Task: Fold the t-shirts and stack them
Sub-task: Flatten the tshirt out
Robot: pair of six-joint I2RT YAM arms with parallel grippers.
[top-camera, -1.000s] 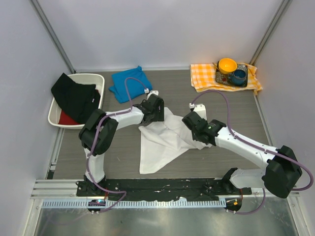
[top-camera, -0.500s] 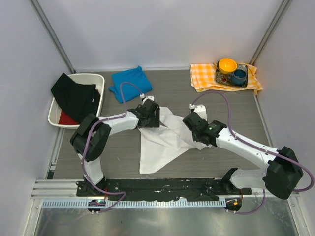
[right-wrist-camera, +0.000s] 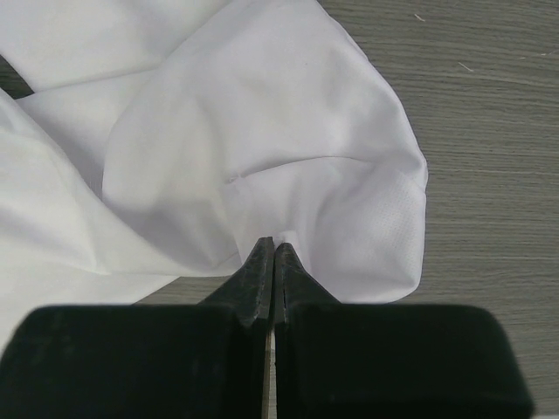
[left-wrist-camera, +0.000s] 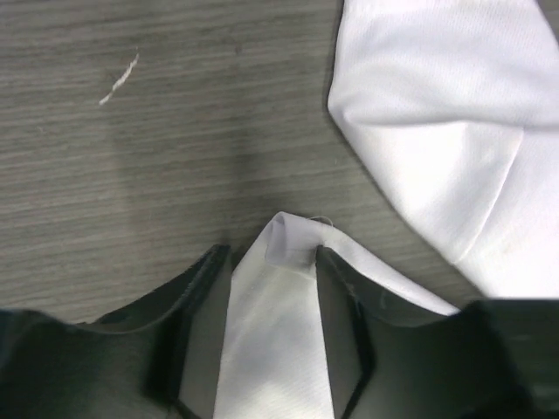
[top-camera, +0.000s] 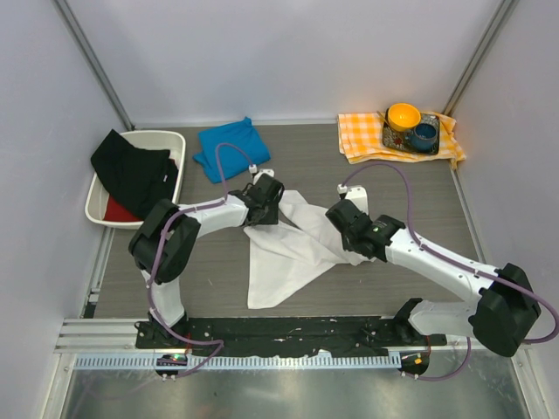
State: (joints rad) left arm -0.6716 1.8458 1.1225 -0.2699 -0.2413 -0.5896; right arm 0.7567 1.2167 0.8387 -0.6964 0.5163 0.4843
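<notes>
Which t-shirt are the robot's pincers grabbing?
The plain white cotton t-shirt, mid-table: left pincer is closing on it and right pincer pinches it. The bright blue folded t-shirt lies apart, untouched.

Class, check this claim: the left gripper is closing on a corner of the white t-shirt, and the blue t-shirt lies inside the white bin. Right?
Not quite. The top external view shows the blue t-shirt on the table beside the white bin, not inside it. The left gripper is indeed closing on a corner of the white t-shirt.
</notes>
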